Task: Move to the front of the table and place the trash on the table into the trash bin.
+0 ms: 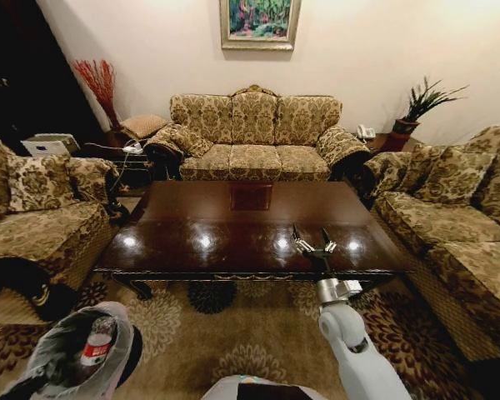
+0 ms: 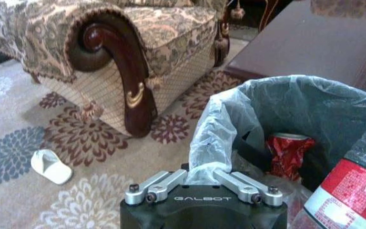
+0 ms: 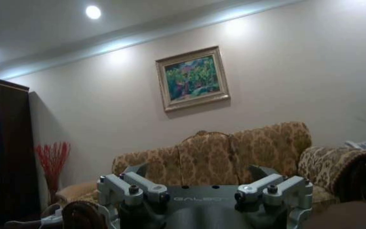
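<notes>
The trash bin (image 1: pixel 71 354) is held low at the robot's left, off the carpet (image 1: pixel 258 333), short of the table (image 1: pixel 250 229). Inside its pale liner bag (image 2: pixel 285 102) lie a red-labelled bottle (image 1: pixel 96 343) and a crushed red can. The left gripper (image 2: pixel 203 183) is closed on the rim of the liner, its fingers (image 2: pixel 243 183) pinching the plastic between them. The right gripper (image 1: pixel 314 243) hangs over the near edge of the table, jaws spread apart with nothing between them. The glossy tabletop reflects the ceiling lights. Sofas (image 1: pixel 254 137) stand around the table, and a white slipper (image 2: pixel 51 166) lies on the carpet beside the left sofa.
</notes>
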`<state>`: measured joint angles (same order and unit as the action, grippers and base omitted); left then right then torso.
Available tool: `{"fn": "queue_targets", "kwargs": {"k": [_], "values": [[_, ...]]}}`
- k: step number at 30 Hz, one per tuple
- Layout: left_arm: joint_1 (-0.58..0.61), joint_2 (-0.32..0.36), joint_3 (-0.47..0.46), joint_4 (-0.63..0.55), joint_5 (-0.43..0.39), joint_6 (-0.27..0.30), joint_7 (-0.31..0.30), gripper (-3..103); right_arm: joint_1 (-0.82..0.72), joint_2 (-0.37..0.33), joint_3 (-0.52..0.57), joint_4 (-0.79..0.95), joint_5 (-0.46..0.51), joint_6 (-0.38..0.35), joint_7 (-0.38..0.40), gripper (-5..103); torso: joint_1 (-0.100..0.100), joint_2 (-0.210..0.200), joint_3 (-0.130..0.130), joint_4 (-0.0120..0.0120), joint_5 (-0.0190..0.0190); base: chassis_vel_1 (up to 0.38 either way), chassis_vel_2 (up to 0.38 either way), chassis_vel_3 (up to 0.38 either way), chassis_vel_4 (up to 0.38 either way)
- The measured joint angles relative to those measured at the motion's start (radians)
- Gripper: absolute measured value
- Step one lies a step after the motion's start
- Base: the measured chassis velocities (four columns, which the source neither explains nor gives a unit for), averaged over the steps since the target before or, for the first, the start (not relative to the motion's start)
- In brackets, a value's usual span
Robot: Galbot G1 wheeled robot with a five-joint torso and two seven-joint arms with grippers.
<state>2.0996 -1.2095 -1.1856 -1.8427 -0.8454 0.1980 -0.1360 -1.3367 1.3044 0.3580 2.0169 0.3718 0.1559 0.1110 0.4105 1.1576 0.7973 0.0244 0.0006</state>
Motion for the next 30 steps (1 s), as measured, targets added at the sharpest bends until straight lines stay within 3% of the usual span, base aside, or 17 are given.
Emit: {"fn": "queue_targets", "kwargs": {"k": [6, 8, 14, 18, 30], "values": [[-0.099, -0.020, 0.097, 0.091, 0.060, -0.013, 0.007, 2, -0.015, 0.002, -0.004, 0.006, -0.027, -0.004, 0.012, 100, 0.000, 0.000, 0.000, 0.0002, -0.0006, 0.000, 0.000, 0.000, 0.000], [-0.183, -0.031, 0.172, 0.162, 0.121, -0.030, 0.014, 2, -0.034, -0.002, 0.000, 0.014, -0.046, -0.006, 0.021, 100, 0.000, 0.000, 0.000, -0.0002, -0.0008, 0.000, 0.000, 0.000, 0.000], [-0.275, -0.036, 0.237, 0.240, 0.177, -0.051, 0.017, 2, -0.061, -0.007, 0.013, 0.046, -0.058, -0.008, 0.023, 100, -0.003, -0.008, -0.004, 0.0000, -0.0003, 0.000, 0.000, 0.000, 0.000], [-0.333, -0.035, 0.268, 0.332, 0.259, -0.091, 0.029, 2, -0.087, -0.004, 0.038, 0.058, -0.066, 0.006, 0.023, 100, -0.013, -0.027, -0.015, 0.0000, -0.0006, 0.000, 0.000, 0.000, 0.000], [-0.424, -0.058, 0.284, 0.505, 0.258, -0.105, 0.040, 2, -0.129, -0.033, 0.097, 0.108, -0.065, -0.001, 0.024, 100, -0.041, -0.090, -0.049, 0.0003, -0.0006, 0.000, 0.000, 0.000, 0.000]]}}
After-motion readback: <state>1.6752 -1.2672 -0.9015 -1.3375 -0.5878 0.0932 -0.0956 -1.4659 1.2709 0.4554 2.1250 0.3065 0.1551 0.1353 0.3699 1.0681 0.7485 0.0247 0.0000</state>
